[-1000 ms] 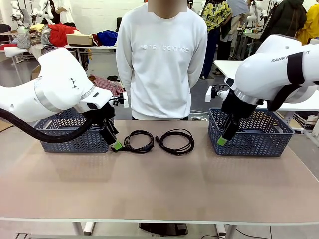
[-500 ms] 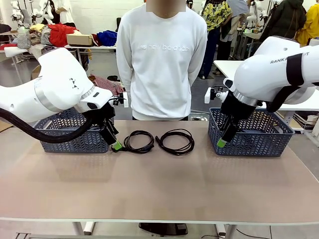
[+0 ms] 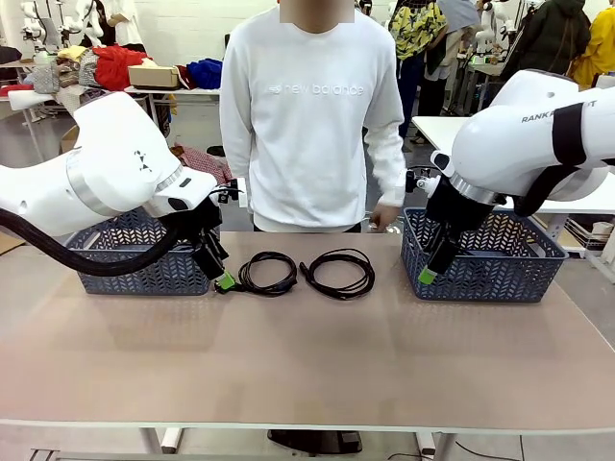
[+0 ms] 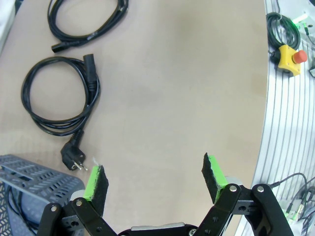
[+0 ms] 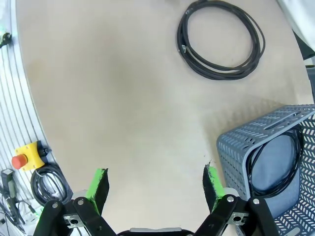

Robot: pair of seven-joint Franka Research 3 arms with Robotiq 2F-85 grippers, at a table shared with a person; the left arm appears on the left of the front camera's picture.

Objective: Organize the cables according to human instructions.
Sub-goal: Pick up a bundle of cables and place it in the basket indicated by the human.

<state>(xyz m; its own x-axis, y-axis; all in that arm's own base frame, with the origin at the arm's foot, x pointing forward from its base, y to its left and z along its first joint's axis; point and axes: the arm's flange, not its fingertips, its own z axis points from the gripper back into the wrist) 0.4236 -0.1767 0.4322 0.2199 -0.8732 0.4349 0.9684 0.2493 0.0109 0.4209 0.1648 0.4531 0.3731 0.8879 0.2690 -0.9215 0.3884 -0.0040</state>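
While my arms slope down toward the middle of the tabletop (image 3: 307, 365), my left claw (image 3: 225, 281) gapes just beside one cable (image 3: 269, 291) of two coiled there; my right claw (image 3: 427, 276), also open, fronts the right basket (image 3: 500, 279) holding a third cable (image 5: 298, 155).

Two black cable coils on the table (image 3: 307, 365), and more black cord inside the two baskets.

The left coil (image 3: 267, 273) is a loose round loop of several turns lying flat. Its two-pin plug (image 4: 74, 160) sticks out just beside the left basket (image 3: 144, 274). The right coil (image 3: 338, 273), a little wider, lies flat close beside it, not touching. A third cable (image 5: 275, 167) lies coiled on the floor of the right basket (image 3: 500, 279), along its walls. A short curve of black cord (image 4: 12, 209) shows inside the left basket, mostly hidden.
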